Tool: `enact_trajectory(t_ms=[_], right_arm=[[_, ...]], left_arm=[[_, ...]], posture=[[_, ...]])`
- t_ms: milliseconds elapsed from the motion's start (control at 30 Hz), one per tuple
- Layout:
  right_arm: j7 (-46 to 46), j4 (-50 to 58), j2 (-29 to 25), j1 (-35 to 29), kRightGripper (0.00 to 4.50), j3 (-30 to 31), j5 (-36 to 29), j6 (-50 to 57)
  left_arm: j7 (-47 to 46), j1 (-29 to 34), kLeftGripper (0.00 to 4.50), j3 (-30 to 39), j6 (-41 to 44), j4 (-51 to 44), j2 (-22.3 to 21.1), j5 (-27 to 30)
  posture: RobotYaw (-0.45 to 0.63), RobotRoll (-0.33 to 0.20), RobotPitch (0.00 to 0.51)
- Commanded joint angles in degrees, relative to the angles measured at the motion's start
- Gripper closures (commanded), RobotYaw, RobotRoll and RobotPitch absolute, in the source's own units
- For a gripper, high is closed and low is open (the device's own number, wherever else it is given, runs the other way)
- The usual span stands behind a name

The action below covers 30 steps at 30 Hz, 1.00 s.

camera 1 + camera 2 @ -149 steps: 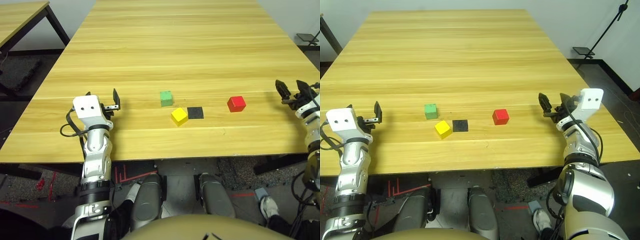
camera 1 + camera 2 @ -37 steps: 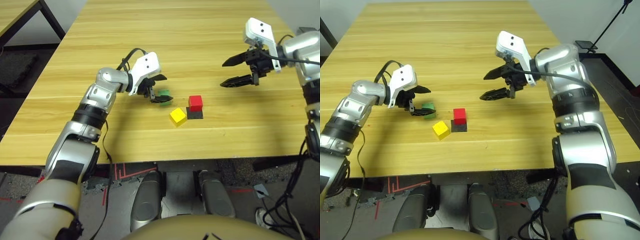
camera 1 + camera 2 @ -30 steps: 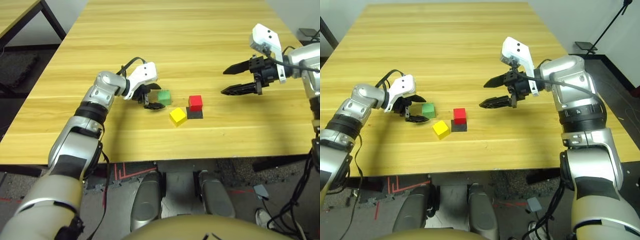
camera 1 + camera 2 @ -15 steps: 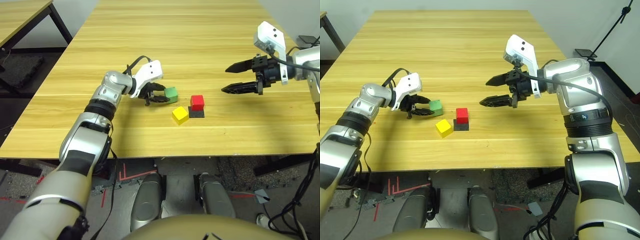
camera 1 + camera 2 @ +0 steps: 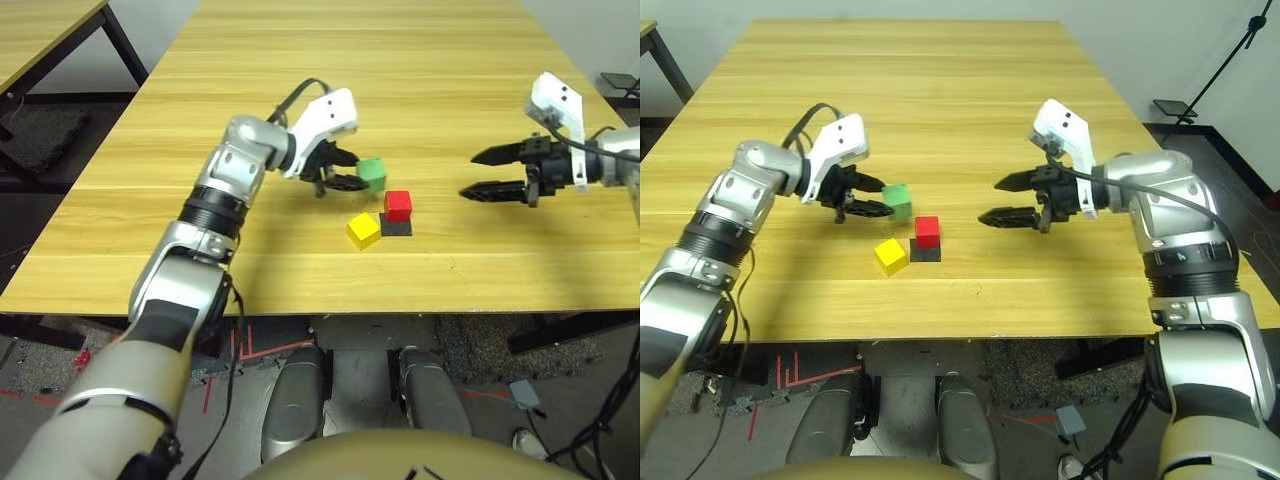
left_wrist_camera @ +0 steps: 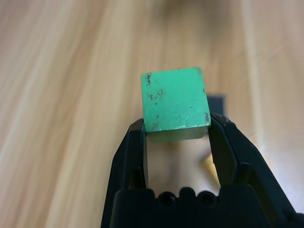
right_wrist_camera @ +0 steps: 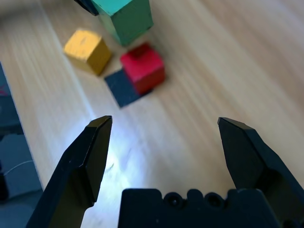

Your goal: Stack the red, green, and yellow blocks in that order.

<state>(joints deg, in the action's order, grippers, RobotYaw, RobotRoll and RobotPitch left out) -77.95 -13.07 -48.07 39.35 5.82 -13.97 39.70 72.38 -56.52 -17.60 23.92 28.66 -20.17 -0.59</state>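
Observation:
My left gripper (image 5: 350, 172) is shut on the green block (image 5: 371, 174), holding it in the air just left of and behind the red block (image 5: 398, 205). Its black fingers (image 6: 135, 147) clamp the green block (image 6: 174, 102) from both sides. The red block sits on the far edge of a flat black square patch (image 5: 396, 226). The yellow block (image 5: 363, 230) rests on the table just left of that patch. My right gripper (image 5: 483, 174) hovers open well to the right of the red block (image 7: 142, 67), nothing between its fingers.
The wooden table (image 5: 400, 80) stretches far behind the blocks. A second table (image 5: 40, 30) stands at the far left across a gap. The front table edge lies close below the blocks.
My left gripper closed on the green block and carried it up and to the right, toward the red block. My right gripper moved in to the left and stayed open.

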Motion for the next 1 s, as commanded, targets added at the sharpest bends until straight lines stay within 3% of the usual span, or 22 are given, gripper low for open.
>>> enact_trajectory(t_ms=[33, 400, 1000], right_arm=[[0.6, 3.4, -0.7, -1.9, 0.00, -1.3, -2.1, 1.5], [3.8, 9.4, -1.5, -5.2, 0.00, -3.0, -5.2, 5.2], [4.6, 9.4, -2.5, -4.3, 0.00, -2.2, -6.2, 5.9]], left_arm=[[0.3, -2.7, 2.51, -1.2, -0.8, 2.4, 1.8, 0.1], [0.7, -6.6, 2.51, -1.9, -9.3, 14.9, 5.0, -1.7], [-0.2, -4.9, 2.51, -1.7, -12.2, 17.8, 4.7, -2.1]], posture=[[0.14, -0.112, 0.065], [0.08, -0.104, 0.069], [0.09, -0.125, 0.084]])
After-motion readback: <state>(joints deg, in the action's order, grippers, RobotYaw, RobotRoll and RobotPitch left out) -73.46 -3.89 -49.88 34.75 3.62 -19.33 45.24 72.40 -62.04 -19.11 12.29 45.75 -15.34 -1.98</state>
